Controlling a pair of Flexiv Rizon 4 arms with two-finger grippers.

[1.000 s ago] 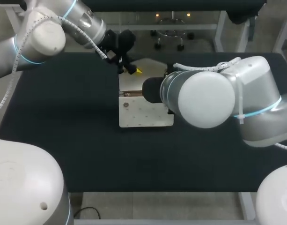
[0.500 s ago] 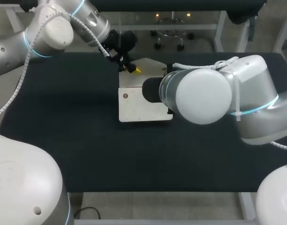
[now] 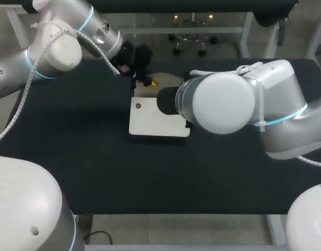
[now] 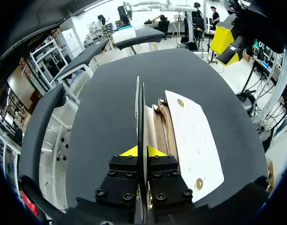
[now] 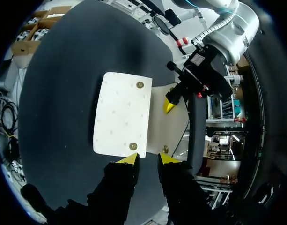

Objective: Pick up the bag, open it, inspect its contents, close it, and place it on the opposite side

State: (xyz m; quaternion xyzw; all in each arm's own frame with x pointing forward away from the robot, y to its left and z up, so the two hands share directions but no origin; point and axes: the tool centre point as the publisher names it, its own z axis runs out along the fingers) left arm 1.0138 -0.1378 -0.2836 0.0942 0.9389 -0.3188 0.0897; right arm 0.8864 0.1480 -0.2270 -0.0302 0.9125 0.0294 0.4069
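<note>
Cream bag (image 3: pixel 157 117): on the black desk (image 3: pixel 71 157), near its middle.
Left gripper (image 4: pixel 142 152): jaws clenched on bag's raised flap (image 4: pixel 139 108).
Right gripper (image 5: pixel 149 159): jaws released, at bag's opposite edge.

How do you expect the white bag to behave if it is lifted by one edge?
Probably fairly stiff: the flap held in the left gripper stands straight, edge-on. Likely light, though the bag looks thick, with pleated sides.
</note>
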